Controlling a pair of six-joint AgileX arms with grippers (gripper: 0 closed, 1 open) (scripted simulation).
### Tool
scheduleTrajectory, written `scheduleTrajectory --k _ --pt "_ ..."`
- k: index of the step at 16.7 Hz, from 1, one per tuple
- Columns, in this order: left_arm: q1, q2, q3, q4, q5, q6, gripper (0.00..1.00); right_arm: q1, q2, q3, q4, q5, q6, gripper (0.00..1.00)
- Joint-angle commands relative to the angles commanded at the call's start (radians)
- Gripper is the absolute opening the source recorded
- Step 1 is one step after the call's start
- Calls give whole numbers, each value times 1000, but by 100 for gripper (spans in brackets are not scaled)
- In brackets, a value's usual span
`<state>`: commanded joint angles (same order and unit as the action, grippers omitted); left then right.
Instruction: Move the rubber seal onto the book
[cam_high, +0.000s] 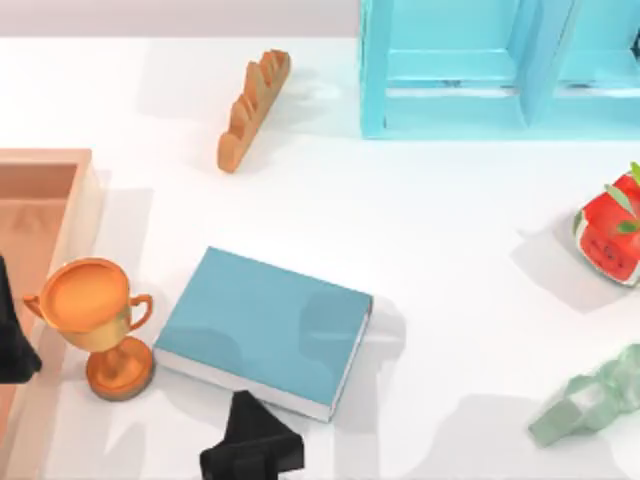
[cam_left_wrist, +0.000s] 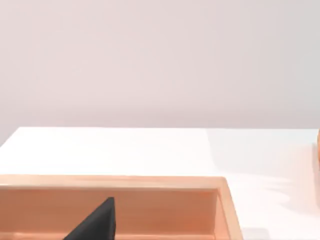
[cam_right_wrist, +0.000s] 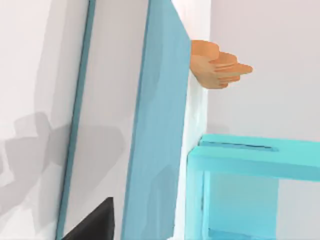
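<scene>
- The book lies flat near the table's front edge, with a trophy just beside it on the left.
- The right gripper sits at the book's front edge; how its fingers stand cannot be told.
- The left gripper hangs over the wooden tray at the left edge.
- Bread, shelf frame, green strip lie well apart.

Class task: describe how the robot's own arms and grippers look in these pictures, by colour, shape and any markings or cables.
Both arms are plain matt black with angular, faceted shapes. The left arm shows as a dark wedge at the table's left edge, over the wooden tray. The right arm shows as a blocky, pointed black form near the book. No cables, labels or markings are visible.
</scene>
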<state>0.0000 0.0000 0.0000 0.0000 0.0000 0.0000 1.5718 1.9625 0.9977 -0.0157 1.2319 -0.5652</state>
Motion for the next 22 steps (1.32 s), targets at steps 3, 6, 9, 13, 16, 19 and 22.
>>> scheduleTrajectory --k 3,6,9,13,16,19,22 --pt "0 0 0 0 0 0 100 -85 -80 -86 2 -87 35 100" --pt "0 0 0 0 0 0 100 -243 -247 -243 5 -254 99 100" --pt "0 0 0 0 0 0 100 -453 -504 -438 2 -465 179 100" --pt "0 0 0 0 0 0 100 -779 -964 -698 -9 -744 299 100" --pt "0 0 0 0 0 0 100 -1032 -1323 -852 -15 -924 388 100" --pt "0 0 0 0 0 0 100 -1264 -1620 -946 -14 -1064 466 100" --pt "0 0 0 0 0 0 100 -1445 -1826 -990 -3 -1164 525 100"
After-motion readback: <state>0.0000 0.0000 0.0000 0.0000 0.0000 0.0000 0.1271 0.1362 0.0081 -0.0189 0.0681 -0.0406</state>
